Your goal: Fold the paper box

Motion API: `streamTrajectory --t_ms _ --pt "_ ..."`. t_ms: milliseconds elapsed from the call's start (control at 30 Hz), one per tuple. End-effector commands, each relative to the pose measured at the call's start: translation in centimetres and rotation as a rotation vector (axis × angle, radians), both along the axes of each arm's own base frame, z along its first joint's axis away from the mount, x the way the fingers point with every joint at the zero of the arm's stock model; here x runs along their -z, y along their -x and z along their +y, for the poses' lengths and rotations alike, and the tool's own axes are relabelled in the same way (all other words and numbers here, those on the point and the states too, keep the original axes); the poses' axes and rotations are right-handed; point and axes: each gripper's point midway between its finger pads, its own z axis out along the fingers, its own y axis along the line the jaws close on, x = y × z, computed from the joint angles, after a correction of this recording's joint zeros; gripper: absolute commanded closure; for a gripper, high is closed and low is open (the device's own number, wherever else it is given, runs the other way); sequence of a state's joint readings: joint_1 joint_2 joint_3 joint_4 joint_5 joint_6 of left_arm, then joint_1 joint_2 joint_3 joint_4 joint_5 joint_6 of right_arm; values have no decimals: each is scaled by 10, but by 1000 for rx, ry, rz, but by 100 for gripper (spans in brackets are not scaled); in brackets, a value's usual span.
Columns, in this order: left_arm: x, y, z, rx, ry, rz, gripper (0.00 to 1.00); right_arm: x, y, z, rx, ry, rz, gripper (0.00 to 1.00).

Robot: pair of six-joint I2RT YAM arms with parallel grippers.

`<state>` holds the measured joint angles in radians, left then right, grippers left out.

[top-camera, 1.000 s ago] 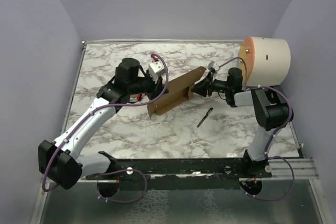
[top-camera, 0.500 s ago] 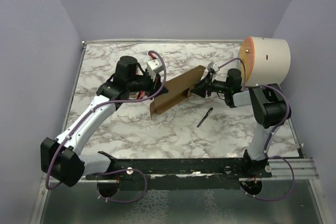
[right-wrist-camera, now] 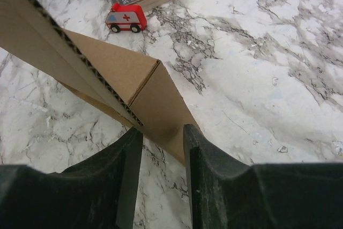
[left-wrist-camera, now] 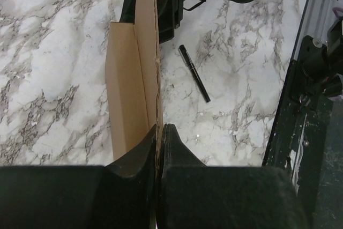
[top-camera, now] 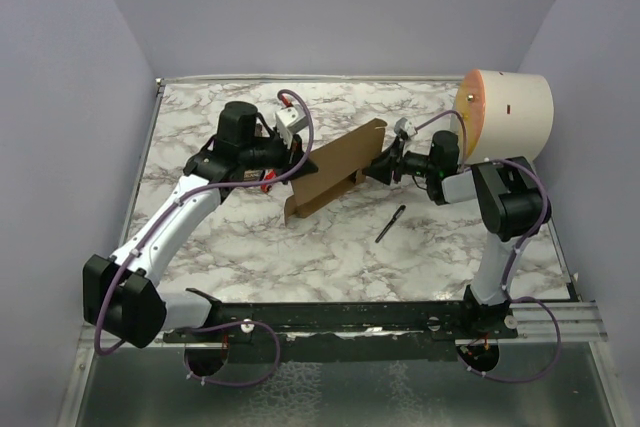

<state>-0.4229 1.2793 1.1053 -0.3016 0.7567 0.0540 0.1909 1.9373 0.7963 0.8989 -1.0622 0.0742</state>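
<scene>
The paper box (top-camera: pixel 335 167) stands on edge mid-table, long axis from 8 to 2 o'clock, pinched by the left gripper (left-wrist-camera: pixel 159 132) and straddled by the part-open right gripper (right-wrist-camera: pixel 161 132), whose view best shows a toy ambulance (right-wrist-camera: pixel 126 17).

2 arms: white link shells, black joint housings. Purple cables loop along each. Left gripper (top-camera: pixel 296 161) carries a white camera block; right gripper (top-camera: pixel 378 166) black, small grey block. Bases bolted to black rail, near edge.

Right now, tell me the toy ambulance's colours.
Red and white toy ambulance, with a red cross; clearest in the right wrist view.
</scene>
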Motion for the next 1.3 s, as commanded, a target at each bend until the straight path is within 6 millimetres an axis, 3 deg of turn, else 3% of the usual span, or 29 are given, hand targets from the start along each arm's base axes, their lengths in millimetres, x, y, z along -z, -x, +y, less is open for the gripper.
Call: streamTrajectory --t_ms 0,433,633,800,933,1000,1167,1267 --pt "10 2 2 17 -7 64 100 -7 -18 3 33 -2 -78 63" --pt "11 -5 5 11 -2 77 100 -7 -20 14 -10 8 -112 67" --pt "10 -9 7 -3 -3 78 100 -6 -14 21 -47 21 -132 77" --pt "8 -18 13 -59 -3 69 100 -9 -11 21 -68 28 -146 92" --pt "-4 -27 21 -129 8 51 100 -19 -5 21 -97 33 -131 99" --pt "-14 -31 25 -164 19 37 97 -24 -4 21 -101 47 -101 99" --pt "-35 -34 35 -251 51 -10 69 -32 -3 18 -115 122 47 99" --pt "-39 -29 38 -271 78 -9 58 -32 0 13 -129 193 146 99"
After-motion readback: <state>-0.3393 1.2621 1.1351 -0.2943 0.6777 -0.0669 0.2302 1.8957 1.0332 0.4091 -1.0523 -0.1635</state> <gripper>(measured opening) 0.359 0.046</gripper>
